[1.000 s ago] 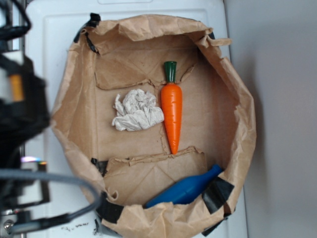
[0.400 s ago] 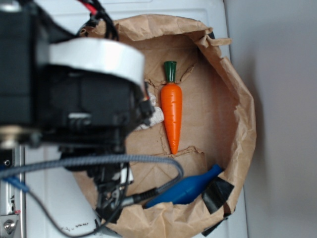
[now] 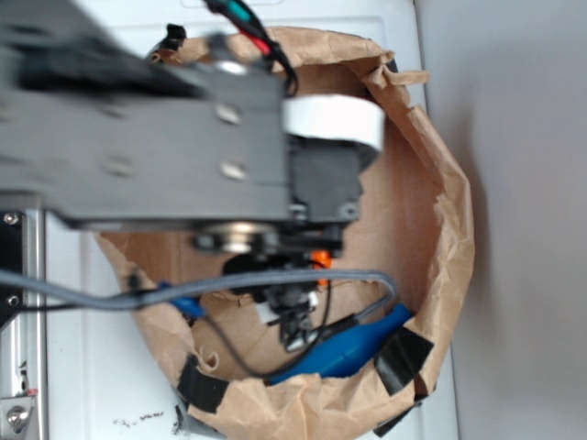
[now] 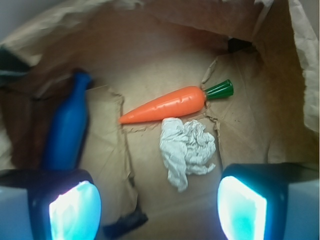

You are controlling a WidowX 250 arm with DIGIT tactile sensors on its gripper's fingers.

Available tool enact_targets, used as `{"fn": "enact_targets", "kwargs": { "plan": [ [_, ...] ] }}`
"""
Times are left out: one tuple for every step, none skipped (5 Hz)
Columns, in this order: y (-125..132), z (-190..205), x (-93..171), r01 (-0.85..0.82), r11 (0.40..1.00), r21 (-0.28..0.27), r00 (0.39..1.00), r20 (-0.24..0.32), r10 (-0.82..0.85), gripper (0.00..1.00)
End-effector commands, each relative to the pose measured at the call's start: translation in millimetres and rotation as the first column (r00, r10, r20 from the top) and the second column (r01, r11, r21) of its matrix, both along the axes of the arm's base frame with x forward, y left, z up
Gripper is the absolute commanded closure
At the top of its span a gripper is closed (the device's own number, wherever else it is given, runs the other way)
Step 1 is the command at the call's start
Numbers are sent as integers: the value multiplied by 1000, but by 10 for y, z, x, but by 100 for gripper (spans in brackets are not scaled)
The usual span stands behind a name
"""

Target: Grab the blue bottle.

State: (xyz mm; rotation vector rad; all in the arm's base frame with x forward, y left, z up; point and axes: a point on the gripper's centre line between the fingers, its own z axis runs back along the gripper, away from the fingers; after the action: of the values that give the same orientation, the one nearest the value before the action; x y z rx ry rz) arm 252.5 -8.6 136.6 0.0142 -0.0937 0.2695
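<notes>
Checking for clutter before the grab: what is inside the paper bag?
The paper bag holds the blue bottle, an orange carrot and crumpled paper. The gripper pads hide the near floor.

Robot test bench in a laboratory-like room. A rolled-down brown paper bag [image 3: 440,220] patched with black tape [image 3: 404,359] sits on a white surface [image 3: 83,367], beside a plain grey wall [image 3: 523,183]. Toy props lie inside.

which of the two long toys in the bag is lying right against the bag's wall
The blue bottle: it lies along the paper bag's side wall, while the orange carrot rests mid-floor beside the crumpled paper.
</notes>
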Motion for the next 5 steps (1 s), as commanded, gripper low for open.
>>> {"fn": "enact_targets", "kwargs": {
  "plan": [
    [-337, -195, -467, -14, 1000, -26, 1000, 19, 14, 0],
    [-476, -182, -476, -37, 997, -70, 999, 20, 38, 0],
    [-476, -182, -476, -37, 997, -70, 999, 20, 38, 0],
    [-476, -182, -476, -37, 997, -70, 999, 20, 38, 0],
    [-476, -182, -476, -37, 997, -70, 999, 20, 38, 0]
  ]
}}
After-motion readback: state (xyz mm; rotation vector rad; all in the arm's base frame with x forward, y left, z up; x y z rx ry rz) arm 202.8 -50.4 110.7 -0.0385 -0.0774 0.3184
